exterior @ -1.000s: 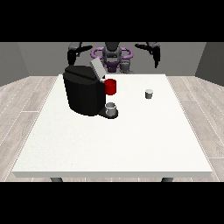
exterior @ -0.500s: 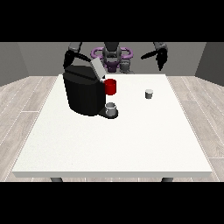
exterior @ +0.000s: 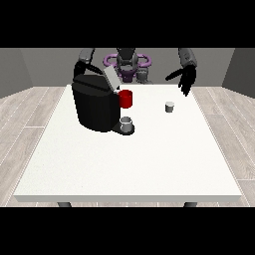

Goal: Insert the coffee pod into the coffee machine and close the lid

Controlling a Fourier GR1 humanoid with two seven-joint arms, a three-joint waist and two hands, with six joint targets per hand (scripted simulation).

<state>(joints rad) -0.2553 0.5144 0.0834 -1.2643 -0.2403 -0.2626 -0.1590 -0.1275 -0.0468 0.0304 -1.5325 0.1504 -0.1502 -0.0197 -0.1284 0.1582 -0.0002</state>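
White table: coffee pod below hand

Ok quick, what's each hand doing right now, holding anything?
Hand at the view's right: open, fingers spread, holding nothing, above the table beyond the coffee pod.
Hand at the view's left: hidden behind the coffee machine, cannot be told.

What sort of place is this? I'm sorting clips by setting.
Probably a plain indoor test room: a large white table, wood-look floor and bare grey walls, with only a coffee machine, two mugs and small pod.
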